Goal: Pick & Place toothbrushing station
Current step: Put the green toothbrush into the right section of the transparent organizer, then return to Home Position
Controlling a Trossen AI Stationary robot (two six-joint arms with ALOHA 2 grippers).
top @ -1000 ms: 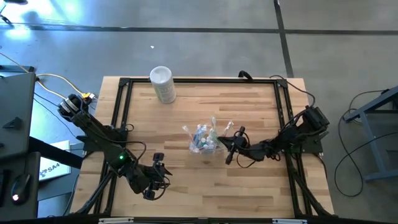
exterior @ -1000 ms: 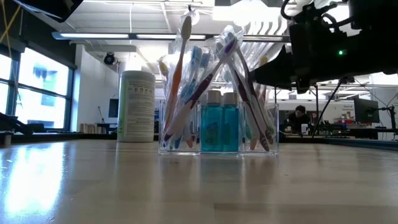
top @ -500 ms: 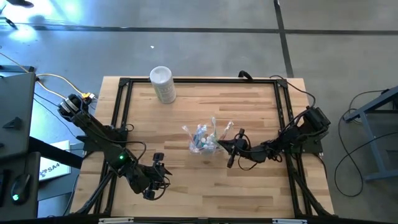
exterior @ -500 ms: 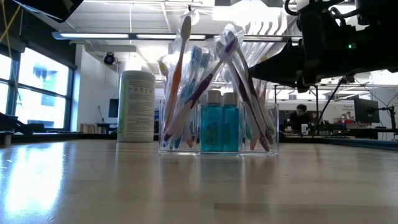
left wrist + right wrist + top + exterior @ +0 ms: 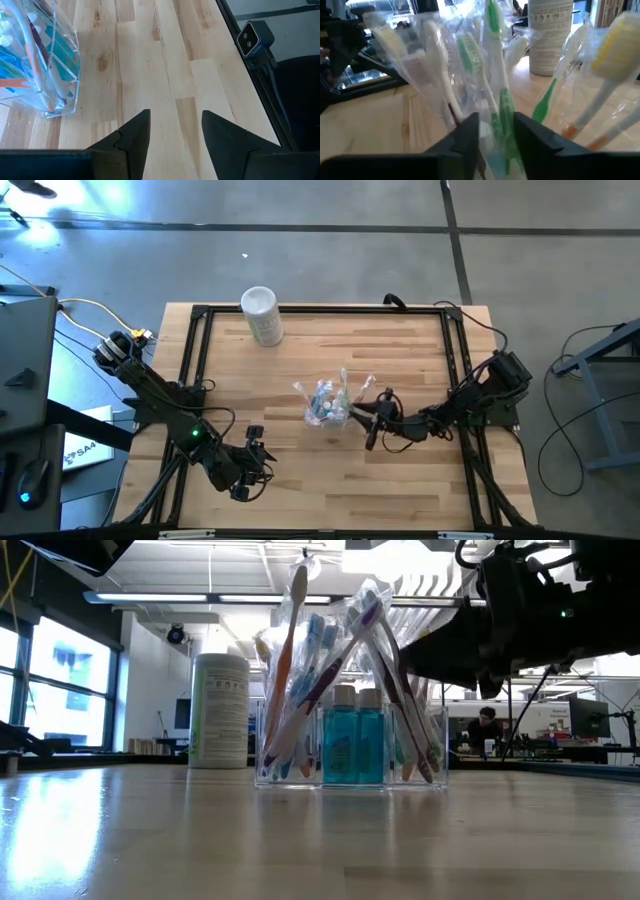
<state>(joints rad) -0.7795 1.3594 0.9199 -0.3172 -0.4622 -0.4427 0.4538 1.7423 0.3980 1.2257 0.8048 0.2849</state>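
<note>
The toothbrushing station is a clear plastic holder on the middle of the table. Wrapped toothbrushes lean in it, and two teal tubes stand upright in it. My right gripper reaches level at its right side. It is open, one finger on each side of a wrapped green toothbrush that sticks up from the holder. My left gripper hangs open over the near left of the table, well away from the station, nothing between its fingers. My right gripper has its two fingers on either side of the green toothbrush's handle, coming level from the table's right. The brush stands slanted in the holder. Whether the fingers touch it or its wrapper, I cannot tell.
A tall white opaque cylinder stands at the far left of the table. A black frame rail runs round the tabletop, with a small camera mounted on it. Bare wood lies between my left gripper and the station.
My right hand has rolled a little about its own line while staying beside the station. The station and its toothbrushes stand as before.
</note>
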